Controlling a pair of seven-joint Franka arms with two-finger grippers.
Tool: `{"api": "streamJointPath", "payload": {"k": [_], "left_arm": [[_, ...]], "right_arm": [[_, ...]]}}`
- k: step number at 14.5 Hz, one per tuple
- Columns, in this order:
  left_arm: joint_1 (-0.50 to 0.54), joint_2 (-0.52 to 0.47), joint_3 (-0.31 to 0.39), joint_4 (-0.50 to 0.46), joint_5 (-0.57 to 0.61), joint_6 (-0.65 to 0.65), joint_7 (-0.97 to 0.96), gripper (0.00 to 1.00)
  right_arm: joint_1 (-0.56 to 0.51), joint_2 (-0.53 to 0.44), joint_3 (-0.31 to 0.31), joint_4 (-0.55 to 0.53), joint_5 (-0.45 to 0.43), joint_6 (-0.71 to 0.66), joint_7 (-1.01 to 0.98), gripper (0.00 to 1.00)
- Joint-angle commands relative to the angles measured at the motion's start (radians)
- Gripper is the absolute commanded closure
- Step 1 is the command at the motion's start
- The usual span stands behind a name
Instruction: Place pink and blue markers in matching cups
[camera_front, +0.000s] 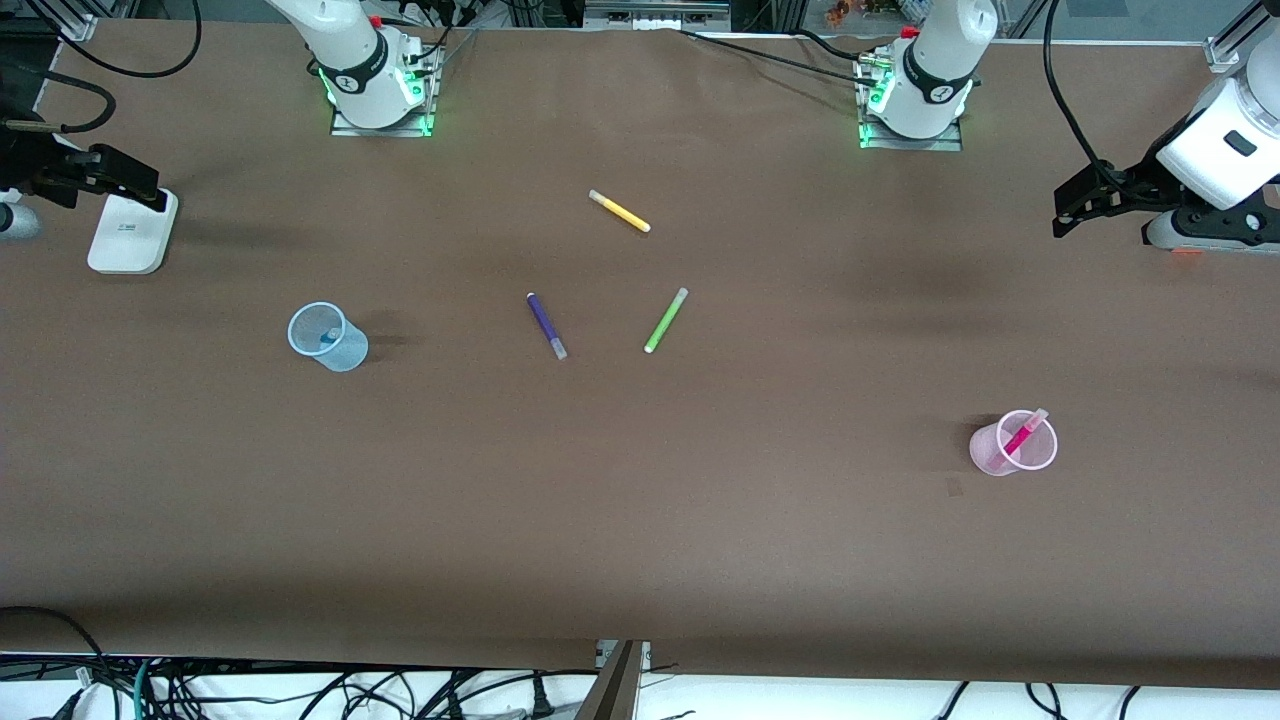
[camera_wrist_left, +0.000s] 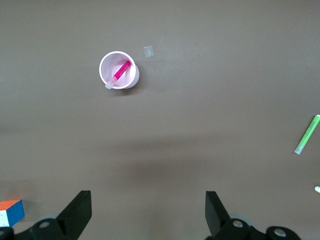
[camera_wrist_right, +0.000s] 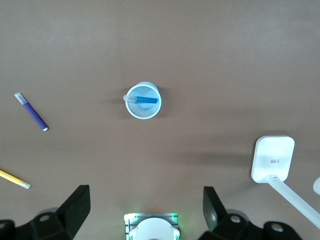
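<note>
The pale pink cup (camera_front: 985, 452) stands toward the left arm's end of the table, with the pink marker (camera_front: 1022, 436) leaning inside it. The left wrist view also shows the cup (camera_wrist_left: 135, 80) and the marker (camera_wrist_left: 120, 72). The pale blue cup (camera_front: 348, 350) stands toward the right arm's end, with the blue marker (camera_front: 328, 338) inside. The right wrist view also shows this cup (camera_wrist_right: 143, 117) and marker (camera_wrist_right: 146, 100). My left gripper (camera_front: 1075, 210) (camera_wrist_left: 147, 200) is open and empty, high over the table's left-arm end. My right gripper (camera_front: 140, 185) (camera_wrist_right: 145, 196) is open and empty, high over the right-arm end.
A dark purple marker (camera_front: 546, 325), a green marker (camera_front: 666, 320) and a yellow marker (camera_front: 620, 211) lie mid-table. A white pad (camera_front: 132, 232) sits under my right gripper. A colour cube (camera_wrist_left: 11, 212) shows in the left wrist view. A small tape patch (camera_front: 954, 487) lies beside the pink cup.
</note>
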Motion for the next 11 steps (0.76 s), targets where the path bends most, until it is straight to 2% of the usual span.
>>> {"api": "streamJointPath", "payload": {"k": [1,7,11], "left_arm": [[-0.004,-0.012,0.011,-0.015,-0.023,0.009,0.002,0.0],[-0.001,-0.01,0.009,-0.013,-0.023,0.007,0.004,0.0],[0.029,-0.01,-0.018,-0.013,-0.023,0.007,0.002,0.0]], "right_arm": [[-0.018,0.027,0.014,0.049,-0.017,-0.034,0.013,0.0],[-0.018,0.03,0.014,0.051,-0.017,-0.033,0.015,0.0],[-0.021,0.03,0.011,0.051,-0.015,-0.029,0.015,0.0]]}}
